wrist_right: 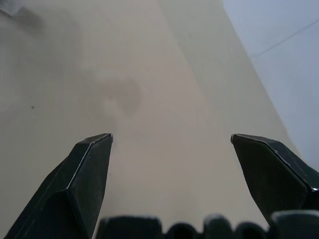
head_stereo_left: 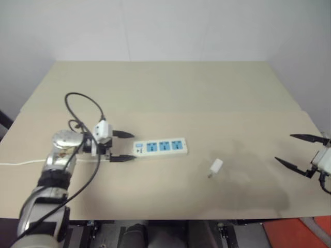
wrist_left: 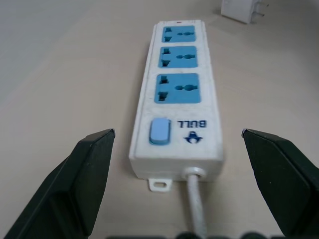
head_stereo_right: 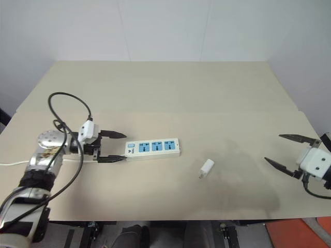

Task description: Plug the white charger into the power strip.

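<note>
The power strip (head_stereo_left: 160, 147) lies flat near the table's middle, a white bar with three blue socket faces and its switch end toward the left. My left gripper (head_stereo_left: 124, 146) is open at that switch end, one black finger on each side of it, just short of the strip (wrist_left: 177, 94). The white charger (head_stereo_left: 215, 167) lies on its side to the right of the strip, prongs toward the front; part of it shows beyond the strip (wrist_left: 241, 10). My right gripper (head_stereo_left: 292, 150) hangs open over the table's right edge, well clear of the charger.
A thin white cord (head_stereo_left: 20, 163) runs from the strip's switch end off to the left. A black cable (head_stereo_left: 83, 98) loops above my left wrist. The beige table (head_stereo_left: 170, 93) stretches back to a pale wall. Something red (head_stereo_left: 295, 235) sits below the front right corner.
</note>
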`<state>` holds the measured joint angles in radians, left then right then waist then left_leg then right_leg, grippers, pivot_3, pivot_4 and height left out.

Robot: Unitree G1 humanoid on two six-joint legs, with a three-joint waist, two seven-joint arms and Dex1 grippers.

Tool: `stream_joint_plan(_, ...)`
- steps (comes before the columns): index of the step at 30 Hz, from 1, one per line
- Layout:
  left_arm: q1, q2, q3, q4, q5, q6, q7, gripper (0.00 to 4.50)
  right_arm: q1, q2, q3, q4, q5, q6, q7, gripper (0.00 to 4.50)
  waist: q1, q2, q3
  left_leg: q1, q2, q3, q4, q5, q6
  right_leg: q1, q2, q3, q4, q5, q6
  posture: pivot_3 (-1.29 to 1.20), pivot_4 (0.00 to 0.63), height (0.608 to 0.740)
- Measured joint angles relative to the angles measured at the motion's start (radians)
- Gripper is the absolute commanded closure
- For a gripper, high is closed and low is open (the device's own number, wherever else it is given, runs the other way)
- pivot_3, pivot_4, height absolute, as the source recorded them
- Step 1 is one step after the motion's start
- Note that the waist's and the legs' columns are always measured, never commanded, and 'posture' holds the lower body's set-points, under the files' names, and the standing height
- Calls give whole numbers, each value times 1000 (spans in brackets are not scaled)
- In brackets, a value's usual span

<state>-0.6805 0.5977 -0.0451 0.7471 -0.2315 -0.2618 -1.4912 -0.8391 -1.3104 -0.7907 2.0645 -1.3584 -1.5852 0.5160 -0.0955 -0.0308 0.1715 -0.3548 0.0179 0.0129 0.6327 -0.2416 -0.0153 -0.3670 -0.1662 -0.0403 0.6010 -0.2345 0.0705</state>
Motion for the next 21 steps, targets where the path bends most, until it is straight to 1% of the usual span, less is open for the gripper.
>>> stream_joint_plan(2, -60, -38, 4, 113, -3, -41, -30, 22, 5, -3, -4, 0, -47, -5, -52, 0, -1, 0, 0, 0, 0, 0, 0, 0, 0, 0, 0, 0, 0, 0, 0, 0, 150, 740)
stream_joint_plan(4, -117, -57, 4, 212, -3, -73, -75, 22, 24, -19, -9, 0, -96, -6, -97, 0, -2, 0, 0, 0, 0, 0, -1, 0, 0, 0, 0, 0, -1, 0, 0, 0, 150, 740)
stream_joint_plan(8, -172, -60, -7, 314, -7, -107, -114, 22, 53, -76, -25, 0, -180, -7, -172, 0, -5, 0, 0, 0, 0, 0, -3, -1, 1, 0, 0, 0, -5, 0, 1, 0, 150, 740)
stream_joint_plan(11, -180, -70, -20, 355, -11, -121, -116, 22, 80, -101, -53, 0, -240, -7, -227, 0, -4, 0, 0, -1, 0, 1, -3, -1, 1, 0, 0, 0, -6, 0, 1, 0, 150, 740)
stream_joint_plan(15, -179, -76, -50, 369, -31, -135, -117, 22, 111, -104, -82, 0, -318, -7, -289, 0, -3, 0, 0, -1, -1, 1, -3, -1, 1, 0, 0, 0, -5, 0, 1, 0, 150, 740)
stream_joint_plan(21, -144, -92, -46, 381, -51, -171, -118, 22, 118, -112, -93, 0, -380, -7, -356, 0, -3, 0, 0, -1, -1, 1, -3, -1, 1, 0, 0, 0, -5, 1, 1, 0, 150, 740)
